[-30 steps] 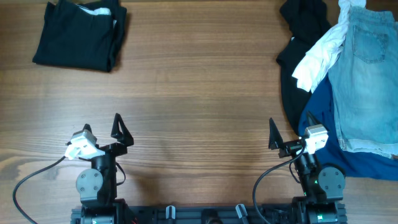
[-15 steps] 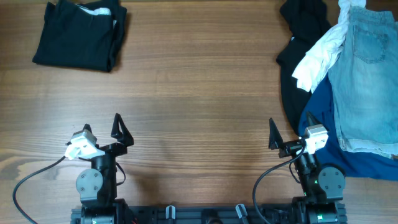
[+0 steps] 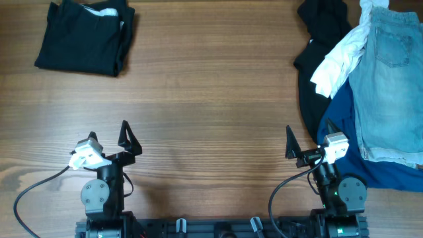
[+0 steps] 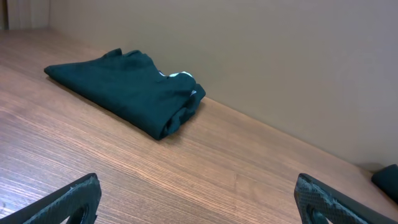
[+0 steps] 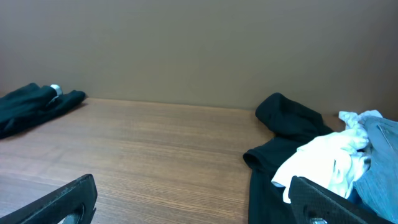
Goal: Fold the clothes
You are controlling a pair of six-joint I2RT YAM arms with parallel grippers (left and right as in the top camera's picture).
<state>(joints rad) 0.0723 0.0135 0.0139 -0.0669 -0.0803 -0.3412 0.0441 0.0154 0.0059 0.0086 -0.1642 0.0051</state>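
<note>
A pile of clothes lies at the table's right edge: pale-blue denim shorts (image 3: 390, 86) on top, a white piece (image 3: 338, 59), a black piece (image 3: 317, 39) and a deep-blue piece (image 3: 344, 129) under them. The pile also shows in the right wrist view, with the black piece (image 5: 292, 124) and the white piece (image 5: 326, 163). A folded black garment (image 3: 82, 38) lies at the far left and shows in the left wrist view (image 4: 134, 92). My left gripper (image 3: 129, 137) (image 4: 198, 199) is open and empty near the front edge. My right gripper (image 3: 291, 149) (image 5: 199, 199) is open and empty, just left of the pile.
The wooden table (image 3: 211, 106) spreads between the folded garment and the pile. A plain wall (image 4: 280, 56) stands behind the table's far edge. Both arm bases and cables sit at the front edge.
</note>
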